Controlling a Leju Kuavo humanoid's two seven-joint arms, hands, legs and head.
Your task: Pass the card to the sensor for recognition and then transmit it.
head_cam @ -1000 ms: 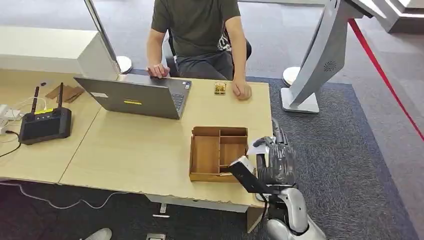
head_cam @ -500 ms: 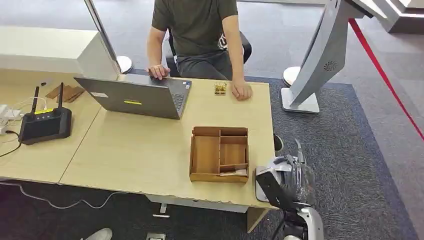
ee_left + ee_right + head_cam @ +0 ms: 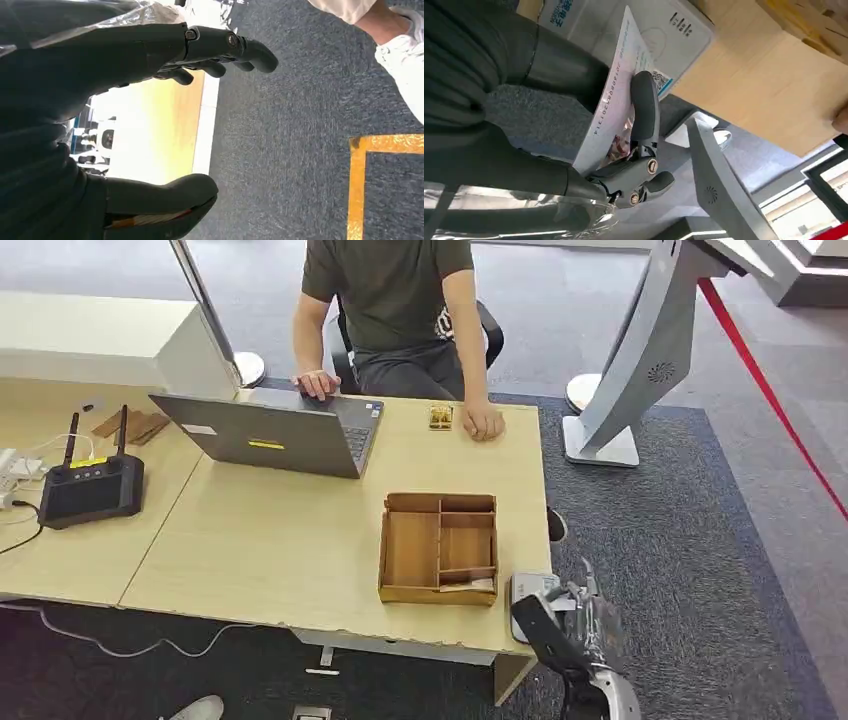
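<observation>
My right hand (image 3: 577,625) hangs just off the table's front right corner, pinching a white printed card (image 3: 611,107) between its thumb and fingers (image 3: 645,107). The card stands on edge beside the flat grey-white sensor pad (image 3: 664,30), which lies on the table corner (image 3: 522,590). I cannot tell whether the card touches the pad. A wooden compartment tray (image 3: 412,550) sits left of the sensor, with a pale card (image 3: 470,585) lying in its near right slot. In the left wrist view my left hand (image 3: 75,100) hangs over grey carpet, fingers (image 3: 220,45) apart from the thumb and holding nothing.
A person (image 3: 395,300) sits at the table's far side, one hand (image 3: 484,423) next to a small gold object (image 3: 440,417). An open laptop (image 3: 270,435) and a black antenna controller (image 3: 90,490) lie to the left. A white stand (image 3: 630,370) rises at the right. A white shoe (image 3: 405,65) stands on the carpet.
My right hand has drawn back from over the wooden tray toward the table's front right corner and dropped lower, still holding the card. The sensor pad is now partly in view.
</observation>
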